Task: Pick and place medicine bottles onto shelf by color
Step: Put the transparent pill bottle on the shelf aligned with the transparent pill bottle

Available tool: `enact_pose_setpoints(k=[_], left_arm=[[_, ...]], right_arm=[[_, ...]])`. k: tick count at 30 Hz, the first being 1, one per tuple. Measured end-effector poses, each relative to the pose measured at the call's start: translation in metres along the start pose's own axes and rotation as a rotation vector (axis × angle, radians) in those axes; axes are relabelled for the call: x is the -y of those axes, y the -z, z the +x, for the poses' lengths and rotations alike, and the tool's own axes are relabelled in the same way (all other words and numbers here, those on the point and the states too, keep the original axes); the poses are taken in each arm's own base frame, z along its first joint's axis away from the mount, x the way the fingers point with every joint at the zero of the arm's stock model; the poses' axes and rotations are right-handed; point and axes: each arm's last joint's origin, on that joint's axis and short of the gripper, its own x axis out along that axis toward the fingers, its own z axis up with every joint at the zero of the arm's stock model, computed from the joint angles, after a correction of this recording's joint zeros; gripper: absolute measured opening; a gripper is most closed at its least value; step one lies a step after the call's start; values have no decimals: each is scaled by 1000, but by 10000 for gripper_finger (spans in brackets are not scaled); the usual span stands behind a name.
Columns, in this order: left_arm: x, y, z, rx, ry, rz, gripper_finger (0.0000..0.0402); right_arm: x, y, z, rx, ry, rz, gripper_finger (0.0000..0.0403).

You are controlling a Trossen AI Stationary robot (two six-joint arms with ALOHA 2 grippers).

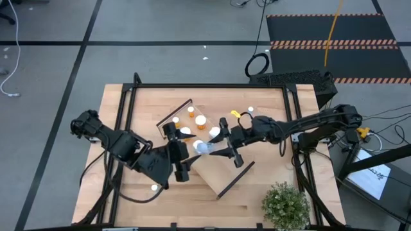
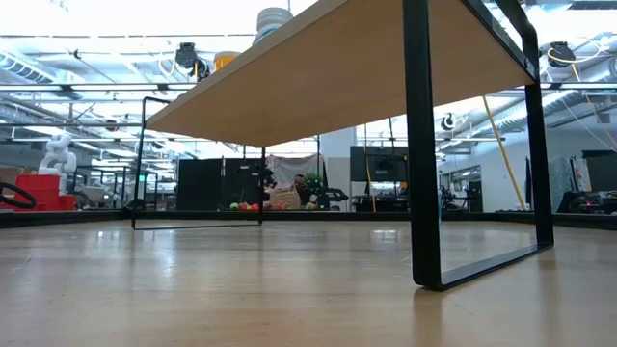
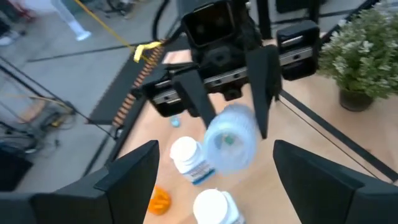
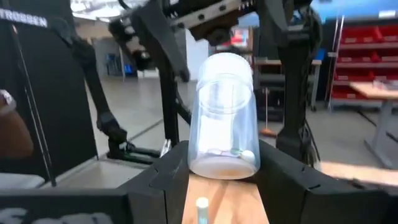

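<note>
Your low view gives you almost nothing: it looks under the shelf, so you see only its pale underside, its dark legs and 2 bottle tops poking over its far edge. In the high view the 2 arms meet over the middle of the shelf and cover much of it, so you cannot count every bottle there.

The right gripper is clamped on a clear bottle. In the right wrist view you see it as a pale, see-through cylinder, gripped near one end, with a few small things inside that are too blurred to name. In the high view the clear bottle sits above the middle of the shelf, between the 2 grippers. The left wrist view shows the same bottle as a bluish blur between the right arm's fingers.

The left gripper has its fingers wide apart, facing that bottle and not touching it.

Near the shelf's far left end you can make out 4 orange bottles with white caps and a few white caps beside them. A potted plant stands at the table's near right corner.
</note>
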Motion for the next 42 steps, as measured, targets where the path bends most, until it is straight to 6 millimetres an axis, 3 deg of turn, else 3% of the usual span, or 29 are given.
enact_pose_setpoints(k=[11, 18, 32, 42], left_arm=[[21, -5, 15, 65, -35, 0, 280], [14, -15, 21, 122, -52, -41, 261], [17, -26, 26, 224, -50, -129, 259], [21, -22, 35, 239, -101, -118, 259]], right_arm=[[2, 8, -8, 82, -19, -24, 154], [0, 3, -9, 128, -47, -38, 155], [0, 5, -7, 154, -71, -51, 155], [9, 19, -36, 347, -47, -67, 157]])
